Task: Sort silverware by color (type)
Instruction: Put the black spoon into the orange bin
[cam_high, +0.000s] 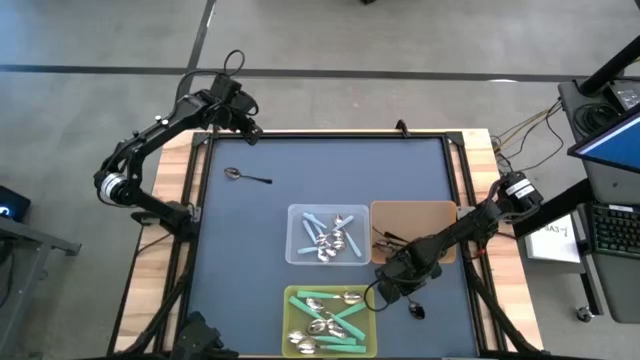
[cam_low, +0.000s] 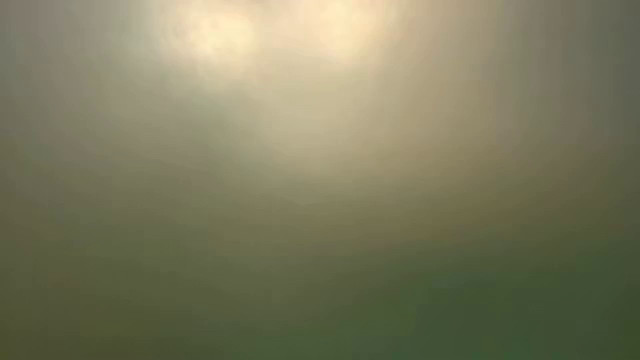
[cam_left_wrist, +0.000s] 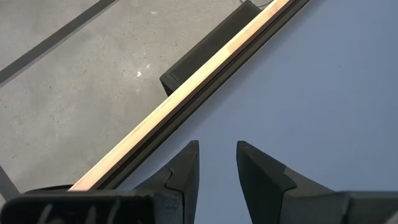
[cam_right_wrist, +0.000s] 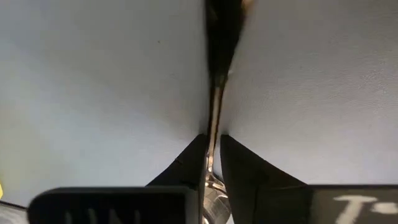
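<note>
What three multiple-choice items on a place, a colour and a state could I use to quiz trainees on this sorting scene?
1. Where does the lone spoon lie on the mat?
A. far left part
B. in the brown bin
C. near right corner

2. What colour are the handles in the yellow-green bin?
A. black
B. teal-green
C. red

3. What state is the right gripper in?
A. wide open
B. shut on a black spoon
C. out of view

Answers:
1 A: the lone spoon lies apart, near the left gripper.
2 B: the yellow-green bin holds teal-green spoons.
3 B: the right gripper pinches a black spoon.
</note>
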